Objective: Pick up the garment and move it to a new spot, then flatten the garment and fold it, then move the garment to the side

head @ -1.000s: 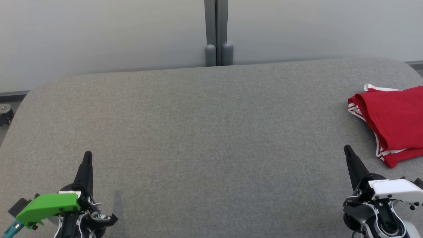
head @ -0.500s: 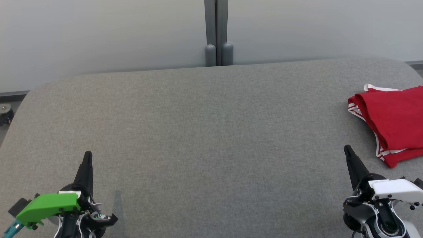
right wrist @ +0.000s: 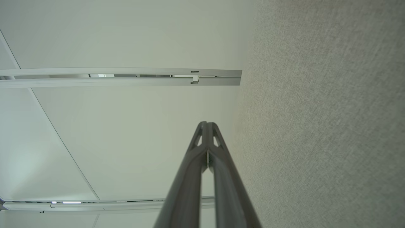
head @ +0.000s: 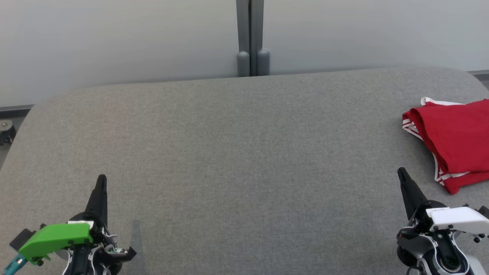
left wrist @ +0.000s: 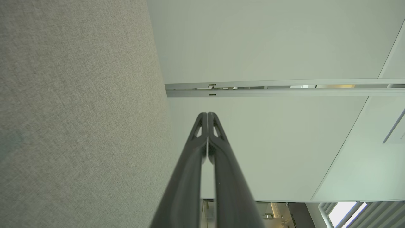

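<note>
A: Where is the garment [head: 452,139]?

B: It lies against the right edge of the table [head: 244,152], somewhat nearer the far right corner than the near one. It is red with white striped trim, folded into a layered stack, and the border of the head view cuts off its right part.

A: What is closest to it?

B: The right gripper [head: 400,170], near the garment's near left corner. A strip of bare grey cloth lies between them, so they are apart. Its two dark fingers are pressed together to a single point with nothing between them. In the right wrist view the tips meet, with a thin slit lower down.

A: And the other arm?

B: The left gripper [head: 101,178] is over the near left part of the table, well apart from the garment, with most of the table's width between them. Its fingers are likewise squeezed together, empty, and pointing toward the far edge.

A: How do you tell the arms apart?

B: The left wrist carries a green cover [head: 57,236] and the right a white cover [head: 458,217].

A: What is around the table?

B: A pale wall [head: 114,38] stands behind the far edge, with a grey post [head: 250,38] at its middle. A small caster wheel [head: 5,130] sits on the floor past the left edge.
</note>
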Available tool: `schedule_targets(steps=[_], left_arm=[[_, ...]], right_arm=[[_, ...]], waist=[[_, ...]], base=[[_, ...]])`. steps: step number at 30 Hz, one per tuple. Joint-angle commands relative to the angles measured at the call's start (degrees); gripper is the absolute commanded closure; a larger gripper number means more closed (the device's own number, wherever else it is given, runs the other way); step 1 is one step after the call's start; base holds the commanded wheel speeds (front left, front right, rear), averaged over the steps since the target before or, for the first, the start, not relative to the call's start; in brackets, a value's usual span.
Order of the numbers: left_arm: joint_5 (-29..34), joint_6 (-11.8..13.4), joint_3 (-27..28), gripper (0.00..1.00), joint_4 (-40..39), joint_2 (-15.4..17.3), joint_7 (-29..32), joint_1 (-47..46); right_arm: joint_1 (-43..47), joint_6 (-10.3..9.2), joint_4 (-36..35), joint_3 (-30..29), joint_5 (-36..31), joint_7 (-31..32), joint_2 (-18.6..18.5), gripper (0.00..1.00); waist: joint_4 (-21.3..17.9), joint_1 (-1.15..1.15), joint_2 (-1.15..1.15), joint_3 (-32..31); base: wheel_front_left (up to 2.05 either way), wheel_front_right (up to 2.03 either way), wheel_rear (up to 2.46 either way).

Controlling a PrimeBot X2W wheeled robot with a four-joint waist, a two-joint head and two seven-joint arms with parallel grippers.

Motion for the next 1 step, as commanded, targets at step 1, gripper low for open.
schedule_targets(steps=[1], left_arm=[[-0.21, -0.18, 0.09, 1.00, -0.21, 0.36, 0.19, -0.61]], right_arm=[[-0.37, 0.00, -0.20, -0.10, 0.11, 0.20, -0.30, 1.00]], waist=[[0.00, 0.00, 0.00, 0.00]], base=[[0.00, 0.00, 0.00]])
